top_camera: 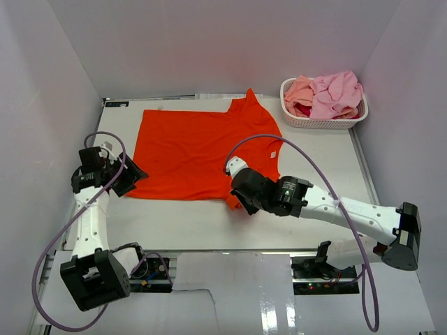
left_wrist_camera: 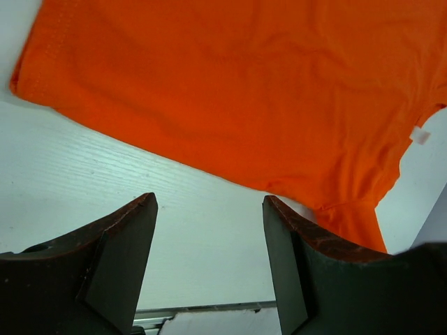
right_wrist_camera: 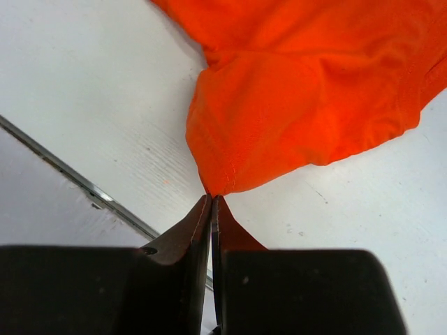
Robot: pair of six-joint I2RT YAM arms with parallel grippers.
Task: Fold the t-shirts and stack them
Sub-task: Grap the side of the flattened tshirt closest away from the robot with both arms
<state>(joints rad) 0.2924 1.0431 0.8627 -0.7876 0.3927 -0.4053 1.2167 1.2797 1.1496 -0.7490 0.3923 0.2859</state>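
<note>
Orange-red t-shirt [top_camera: 202, 150] lies spread on the surface [top_camera: 209, 223], one corner pinched at the tips of your closed right jaws; lift low, carry it over evenly. Your left jaws gape empty, hem just ahead

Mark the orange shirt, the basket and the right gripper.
orange shirt [top_camera: 188, 153]: top view, middle of the spread cloth.
basket [top_camera: 323, 123]: top view, its white front wall.
right gripper [right_wrist_camera: 211, 198]: right wrist view, between the closed fingertips pinching the shirt's edge.

Likely a lab: white-walled enclosure [top_camera: 209, 42]
</note>
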